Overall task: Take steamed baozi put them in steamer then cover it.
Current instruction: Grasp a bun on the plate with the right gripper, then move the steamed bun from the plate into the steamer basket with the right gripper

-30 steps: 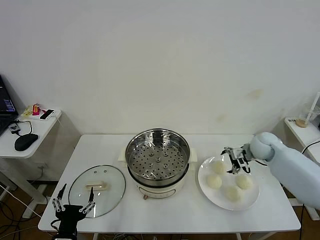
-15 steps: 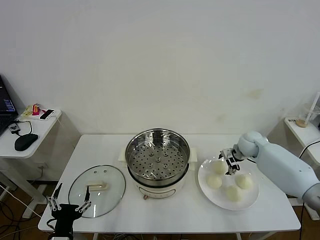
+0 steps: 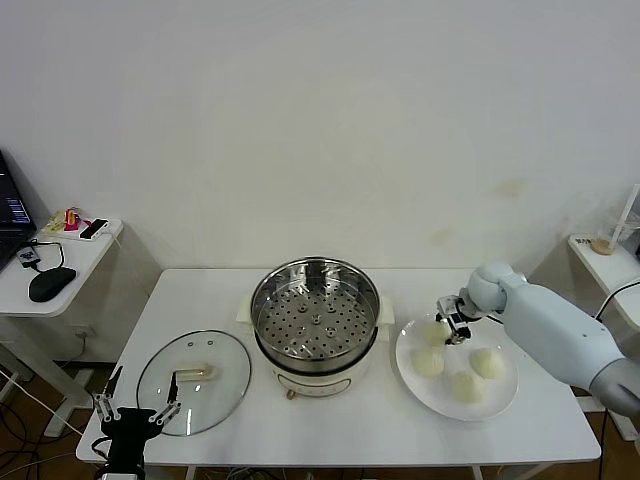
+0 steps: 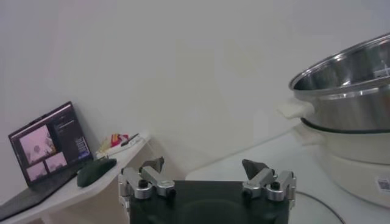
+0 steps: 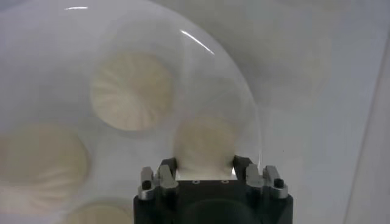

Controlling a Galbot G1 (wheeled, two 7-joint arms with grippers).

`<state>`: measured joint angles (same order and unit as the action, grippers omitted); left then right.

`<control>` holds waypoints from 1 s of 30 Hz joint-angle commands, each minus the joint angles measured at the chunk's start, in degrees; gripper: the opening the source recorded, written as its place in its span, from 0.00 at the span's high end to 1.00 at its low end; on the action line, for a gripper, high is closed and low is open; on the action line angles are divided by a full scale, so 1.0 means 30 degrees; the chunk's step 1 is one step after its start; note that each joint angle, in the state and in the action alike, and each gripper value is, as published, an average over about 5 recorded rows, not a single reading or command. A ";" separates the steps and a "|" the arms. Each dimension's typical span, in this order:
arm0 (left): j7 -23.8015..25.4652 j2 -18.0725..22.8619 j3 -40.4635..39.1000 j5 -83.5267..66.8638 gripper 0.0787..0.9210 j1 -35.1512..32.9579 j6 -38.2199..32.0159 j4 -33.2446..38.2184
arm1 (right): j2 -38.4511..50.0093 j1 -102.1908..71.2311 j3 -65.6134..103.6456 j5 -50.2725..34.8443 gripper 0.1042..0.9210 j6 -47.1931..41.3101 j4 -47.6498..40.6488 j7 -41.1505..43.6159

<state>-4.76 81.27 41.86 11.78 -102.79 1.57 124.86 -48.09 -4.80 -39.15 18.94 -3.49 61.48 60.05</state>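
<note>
The steamer (image 3: 315,320), a shiny steel pot with a perforated tray, stands mid-table on its cream base, uncovered and with nothing on the tray. Its side shows in the left wrist view (image 4: 347,91). The glass cover (image 3: 193,380) lies flat to its left. On the white plate (image 3: 505,395) lie three baozi (image 3: 428,363) (image 3: 487,362) (image 3: 466,386). A further baozi (image 5: 206,143) sits between the jaws of my right gripper (image 3: 450,322) (image 5: 206,167), which is closing on it at the plate's far edge. My left gripper (image 3: 135,415) (image 4: 204,165) hangs open by the table's front left corner, holding nothing.
A side table (image 3: 85,255) at the far left carries a laptop (image 4: 46,143), a mouse (image 3: 50,285) and small items. Another small table (image 3: 610,260) stands at the right. The white wall runs close behind the table.
My right gripper slid left over the plate and began closing on the far baozi. The left gripper drifted slightly left, still open.
</note>
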 commanded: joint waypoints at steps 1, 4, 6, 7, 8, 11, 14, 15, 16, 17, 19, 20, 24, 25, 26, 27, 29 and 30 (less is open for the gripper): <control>0.0003 -0.0096 -0.0013 -0.0009 0.12 0.0037 0.0015 -0.0037 | 0.1211 0.1328 -0.0812 -0.1480 0.42 -0.0097 0.1812 0.0551; 0.0013 -0.0175 -0.0061 -0.0040 0.12 0.0078 0.0010 -0.0083 | 0.2187 0.2563 -0.1113 -0.2384 0.42 -0.0168 0.2717 0.0658; 0.0027 -0.0235 -0.0120 -0.0064 0.12 0.0115 0.0017 -0.0117 | 0.2737 0.3527 -0.1369 -0.3100 0.42 -0.0246 0.3187 0.0697; 0.0043 -0.0270 -0.0153 -0.0082 0.12 0.0148 0.0034 -0.0141 | 0.2972 0.4098 -0.1587 -0.3565 0.42 -0.0337 0.3427 0.0722; 0.0059 -0.0305 -0.0186 -0.0110 0.12 0.0184 0.0056 -0.0167 | 0.3160 0.4702 -0.1830 -0.4057 0.42 -0.0437 0.3633 0.0740; 0.0102 -0.0440 -0.0245 -0.0270 0.12 0.0334 0.0136 -0.0287 | 0.3195 0.6472 -0.2634 -0.5337 0.42 -0.0725 0.4085 0.0756; 0.0131 -0.0604 -0.0249 -0.0445 0.12 0.0477 0.0166 -0.0466 | 0.2554 0.8411 -0.3530 -0.6303 0.42 -0.0855 0.4212 0.0652; 0.0141 -0.0649 -0.0244 -0.0487 0.12 0.0514 0.0169 -0.0520 | 0.2248 0.9051 -0.3890 -0.6654 0.42 -0.0882 0.4196 0.0593; 0.0153 -0.0697 -0.0232 -0.0530 0.12 0.0556 0.0171 -0.0578 | 0.1885 0.9725 -0.4270 -0.7052 0.42 -0.0903 0.4165 0.0524; 0.0170 -0.0745 -0.0216 -0.0568 0.12 0.0601 0.0172 -0.0640 | 0.1469 1.0422 -0.4699 -0.7468 0.42 -0.0908 0.4129 0.0440; 0.0205 -0.0807 -0.0172 -0.0606 0.12 0.0683 0.0172 -0.0756 | 0.0638 1.1681 -0.5603 -0.8198 0.42 -0.0849 0.4080 0.0240; 0.0221 -0.0837 -0.0142 -0.0620 0.12 0.0721 0.0168 -0.0820 | 0.0181 1.2215 -0.6069 -0.8580 0.42 -0.0808 0.4089 0.0100; 0.0252 -0.0928 0.0015 -0.0689 0.12 0.0811 0.0145 -0.1048 | -0.1590 1.3334 -0.7600 -0.9833 0.42 -0.0560 0.4467 -0.0626; 0.0259 -0.0949 0.0066 -0.0719 0.12 0.0821 0.0140 -0.1088 | -0.2048 1.3425 -0.7873 -0.9989 0.42 -0.0432 0.4585 -0.0796; 0.0263 -0.0969 0.0121 -0.0747 0.12 0.0829 0.0138 -0.1114 | -0.2513 1.3482 -0.8128 -1.0103 0.42 -0.0287 0.4674 -0.0945; 0.0269 -0.0995 0.0183 -0.0772 0.12 0.0833 0.0139 -0.1132 | -0.3024 1.3526 -0.8423 -1.0185 0.42 -0.0076 0.4721 -0.1083; 0.0281 -0.1035 0.0284 -0.0796 0.12 0.0832 0.0147 -0.1134 | -0.4036 1.3579 -0.9105 -1.0299 0.42 0.0496 0.4652 -0.1319; 0.0287 -0.1050 0.0337 -0.0797 0.12 0.0826 0.0154 -0.1120 | -0.4549 1.3572 -0.9504 -1.0289 0.42 0.0877 0.4531 -0.1440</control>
<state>-3.96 78.31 42.32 9.57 -100.35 2.01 121.78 -52.20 28.53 -59.11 -5.92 -3.61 73.80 57.99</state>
